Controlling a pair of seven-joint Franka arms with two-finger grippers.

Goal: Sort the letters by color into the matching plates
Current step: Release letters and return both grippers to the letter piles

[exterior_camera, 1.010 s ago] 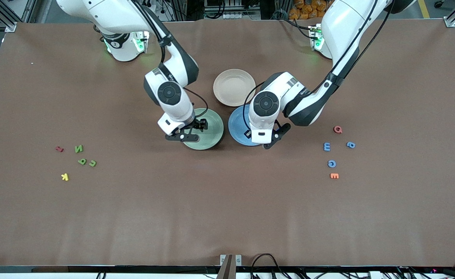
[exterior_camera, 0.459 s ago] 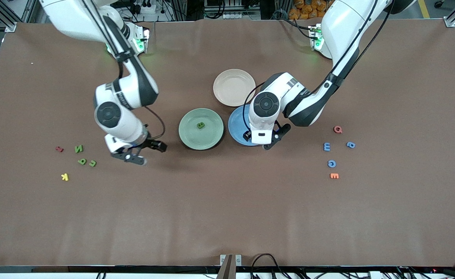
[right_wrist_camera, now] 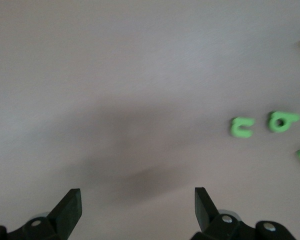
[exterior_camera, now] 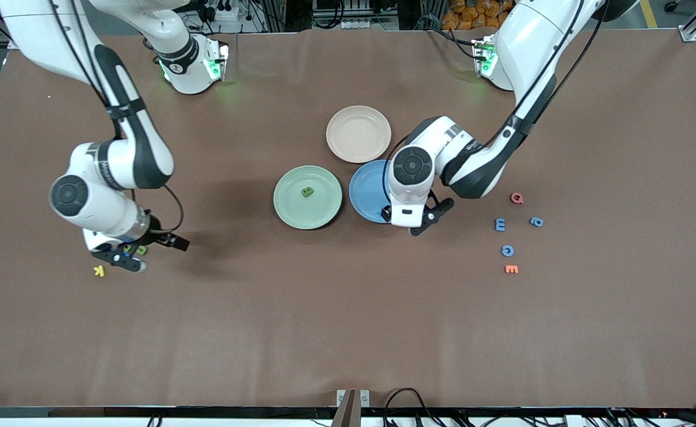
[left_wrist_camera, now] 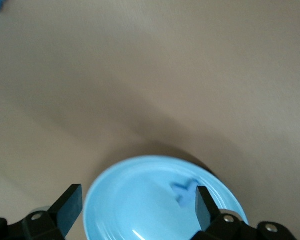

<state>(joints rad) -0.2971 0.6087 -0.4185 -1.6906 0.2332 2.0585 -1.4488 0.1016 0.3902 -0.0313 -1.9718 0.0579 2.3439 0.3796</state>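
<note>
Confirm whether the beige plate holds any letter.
No, the beige plate shows a bare inside, while one green letter lies in the green plate.

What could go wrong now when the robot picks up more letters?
1. The open right gripper hovers over small green foam letters lying close together near a yellow letter K; it might nudge or grab the wrong one.
2. The open left gripper hovers well above the round blue plate holding a blue letter; it might bump the plate.
</note>
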